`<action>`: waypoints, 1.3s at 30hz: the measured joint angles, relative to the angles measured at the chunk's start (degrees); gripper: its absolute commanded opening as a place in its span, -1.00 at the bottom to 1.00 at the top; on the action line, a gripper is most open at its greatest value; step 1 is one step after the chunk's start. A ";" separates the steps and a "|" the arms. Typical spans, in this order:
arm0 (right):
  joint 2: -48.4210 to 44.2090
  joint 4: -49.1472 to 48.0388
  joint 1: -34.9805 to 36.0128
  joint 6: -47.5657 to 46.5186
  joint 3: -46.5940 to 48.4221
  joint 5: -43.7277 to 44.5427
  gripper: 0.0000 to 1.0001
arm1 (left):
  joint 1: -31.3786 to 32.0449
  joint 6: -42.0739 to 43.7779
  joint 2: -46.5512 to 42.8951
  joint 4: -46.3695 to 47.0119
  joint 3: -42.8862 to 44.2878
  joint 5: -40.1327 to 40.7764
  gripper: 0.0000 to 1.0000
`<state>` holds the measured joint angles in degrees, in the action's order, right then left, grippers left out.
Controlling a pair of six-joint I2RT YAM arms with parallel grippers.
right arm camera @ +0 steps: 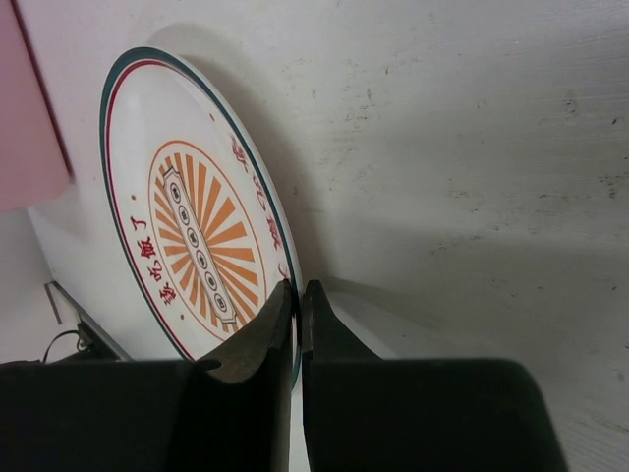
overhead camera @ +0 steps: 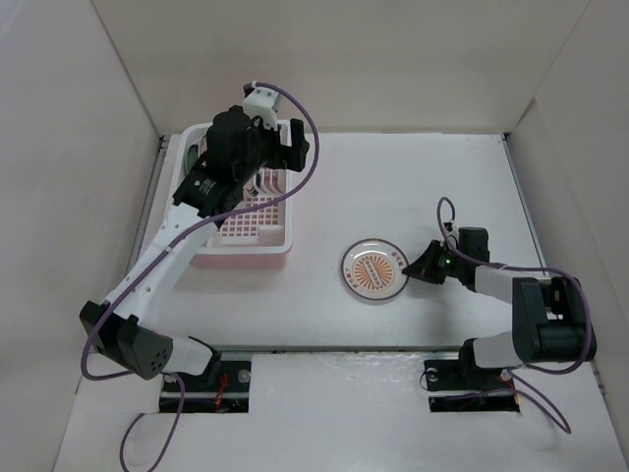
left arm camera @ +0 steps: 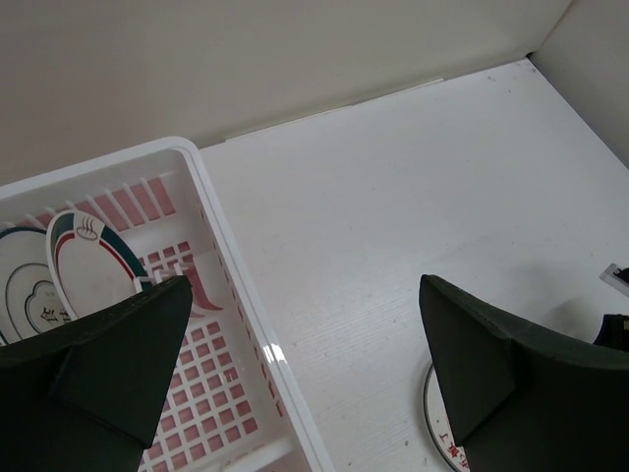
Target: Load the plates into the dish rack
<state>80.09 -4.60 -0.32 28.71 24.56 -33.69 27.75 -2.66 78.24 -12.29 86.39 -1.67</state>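
A white plate with an orange sunburst centre (overhead camera: 373, 268) lies on the table at mid right; it also shows in the right wrist view (right arm camera: 187, 226). My right gripper (overhead camera: 421, 265) is shut on that plate's right rim, one finger above and one below (right arm camera: 298, 295). The pink dish rack (overhead camera: 241, 231) stands at the back left, with plates (left arm camera: 93, 265) upright in its far slots. My left gripper (overhead camera: 280, 147) is open and empty above the rack's right wall (left arm camera: 246, 334); the sunburst plate's edge shows by its right finger (left arm camera: 437, 423).
White walls enclose the table on three sides, close behind and left of the rack (left arm camera: 147, 162). The arm bases (overhead camera: 206, 379) sit at the near edge. Cables loop over both arms.
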 measured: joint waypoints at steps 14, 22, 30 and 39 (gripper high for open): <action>-18.01 0.63 0.04 5.14 5.33 -1.68 -1.00 | 0.79 -0.37 3.15 0.07 0.00 -8.15 1.00; -18.27 -1.03 3.10 6.10 15.96 -2.27 -1.00 | 0.81 -0.17 7.65 0.13 0.00 -21.18 1.00; -17.05 -4.72 4.90 7.17 16.68 -7.23 -1.00 | 0.81 0.44 11.26 0.83 0.17 -30.38 0.81; -16.65 -10.88 5.27 8.66 19.58 -12.09 -1.00 | 0.81 1.81 15.34 -0.46 0.26 -38.14 -0.05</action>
<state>63.44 -15.49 4.95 37.36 44.14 -45.78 28.56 -0.84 93.58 -12.75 86.65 -39.81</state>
